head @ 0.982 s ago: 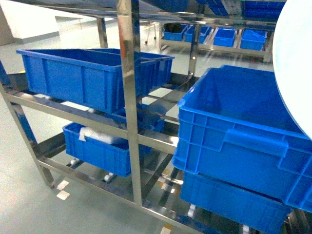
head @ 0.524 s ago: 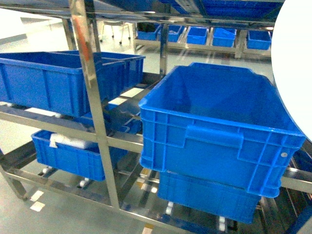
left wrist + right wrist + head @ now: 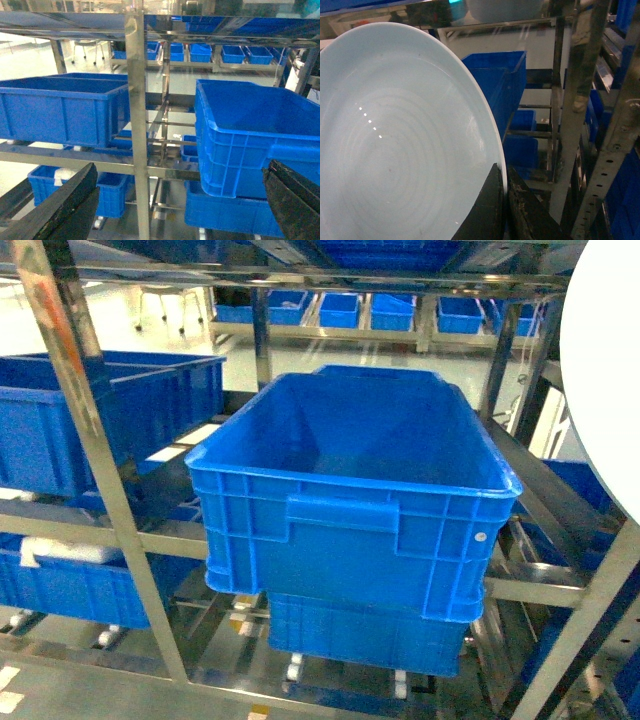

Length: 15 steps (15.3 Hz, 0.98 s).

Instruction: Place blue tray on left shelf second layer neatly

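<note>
On my head camera the white plate (image 3: 605, 380) fills the right edge, raised in front of the steel rack (image 3: 95, 455), beside a large blue crate (image 3: 350, 500) on a middle level; neither gripper shows here.

My left wrist camera shows the left gripper (image 3: 180, 200) spread wide with nothing between its fingers (image 3: 65, 205), facing the rack's upright (image 3: 137, 125).

On my right wrist camera the right gripper (image 3: 506, 210) pinches the plate's rim (image 3: 485, 130), one dark finger (image 3: 485, 212) on its inner face, the other behind.
</note>
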Available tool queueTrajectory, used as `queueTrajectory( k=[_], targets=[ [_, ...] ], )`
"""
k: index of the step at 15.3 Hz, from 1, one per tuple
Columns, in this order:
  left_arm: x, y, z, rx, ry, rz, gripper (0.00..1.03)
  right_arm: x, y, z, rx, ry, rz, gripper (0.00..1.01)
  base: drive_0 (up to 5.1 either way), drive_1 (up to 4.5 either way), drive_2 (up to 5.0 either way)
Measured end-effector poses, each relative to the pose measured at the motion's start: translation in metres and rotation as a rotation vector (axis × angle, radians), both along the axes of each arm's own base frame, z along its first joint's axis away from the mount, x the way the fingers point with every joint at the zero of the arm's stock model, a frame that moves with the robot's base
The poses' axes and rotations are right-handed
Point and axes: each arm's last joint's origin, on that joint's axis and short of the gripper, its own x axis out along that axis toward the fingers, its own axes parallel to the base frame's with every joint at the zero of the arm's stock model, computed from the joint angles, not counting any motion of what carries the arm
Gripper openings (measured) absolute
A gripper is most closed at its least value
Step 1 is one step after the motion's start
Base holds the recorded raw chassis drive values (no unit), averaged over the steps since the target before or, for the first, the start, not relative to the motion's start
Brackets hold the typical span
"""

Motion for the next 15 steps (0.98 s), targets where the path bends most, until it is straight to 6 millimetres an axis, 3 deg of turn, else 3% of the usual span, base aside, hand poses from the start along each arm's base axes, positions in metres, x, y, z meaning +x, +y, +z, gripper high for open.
queueTrajectory(
  k=[3, 15],
  targets=[
    [0.0, -0.0002, 0.0, 0.0, 0.0, -0.002, 0.98, -0.0001, -0.0001, 0.0001, -0.001, -0.001, -0.003, 0.02, 0.0, 0.0, 0.0],
    [0.0, 0.0, -0.0001, 0.0, 0.001, 0.001, 0.98, -0.0006, 0.0, 0.0009, -0.002, -0.007, -0.003, 0.02, -4.1, 4.51, -0.3]
  ],
)
